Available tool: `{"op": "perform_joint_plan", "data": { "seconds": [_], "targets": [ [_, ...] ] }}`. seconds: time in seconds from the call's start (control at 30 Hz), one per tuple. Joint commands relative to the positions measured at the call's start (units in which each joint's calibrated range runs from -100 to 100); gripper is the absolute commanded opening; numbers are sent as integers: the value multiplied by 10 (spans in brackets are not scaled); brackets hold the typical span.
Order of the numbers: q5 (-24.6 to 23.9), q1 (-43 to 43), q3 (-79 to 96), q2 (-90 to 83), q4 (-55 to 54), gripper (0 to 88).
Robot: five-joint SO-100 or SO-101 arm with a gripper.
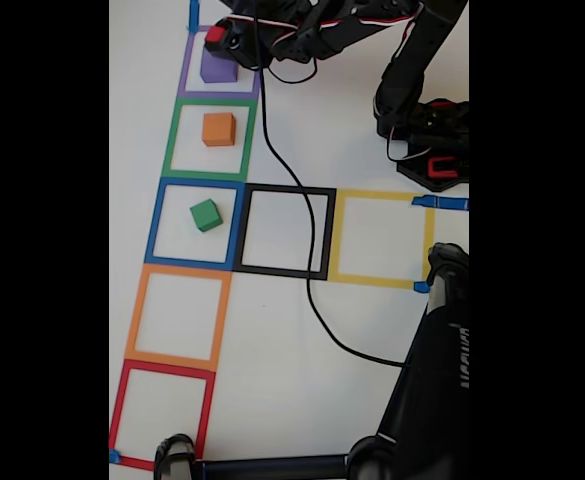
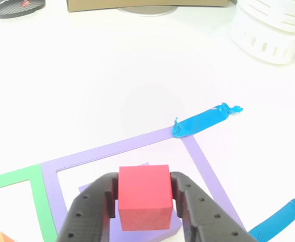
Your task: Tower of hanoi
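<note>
My gripper (image 1: pixel 215 38) (image 2: pixel 143 209) is shut on a red cube (image 1: pixel 215 34) (image 2: pixel 143 199). It holds the cube right over a purple cube (image 1: pixel 219 68) (image 2: pixel 152 234) inside the purple tape square (image 1: pixel 185 75) (image 2: pixel 112 148). I cannot tell whether the two cubes touch. In the fixed view, an orange cube (image 1: pixel 219 129) sits in the green square (image 1: pixel 172 140), and a green cube (image 1: pixel 206 215) sits in the blue square (image 1: pixel 156 225).
Orange (image 1: pixel 137 310), red (image 1: pixel 120 410), black (image 1: pixel 327 235) and yellow (image 1: pixel 427 240) tape squares hold nothing. A black cable (image 1: pixel 312 270) crosses the black square. The arm's base (image 1: pixel 432 150) stands at the right, with a black stand (image 1: pixel 442 380) lower right. A white basket (image 2: pixel 273 30) stands beyond the squares.
</note>
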Motion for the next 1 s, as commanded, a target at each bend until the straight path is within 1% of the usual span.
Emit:
{"op": "perform_joint_plan", "data": {
  "seconds": [0.0, 0.17, 0.33, 0.97],
  "targets": [
    [0, 12, -9, 39, -66, 32],
    [0, 12, -10, 98, -136, 33],
    [0, 11, -15, 130, -168, 34],
    [0, 0, -40, 161, -178, 37]
  ]
}}
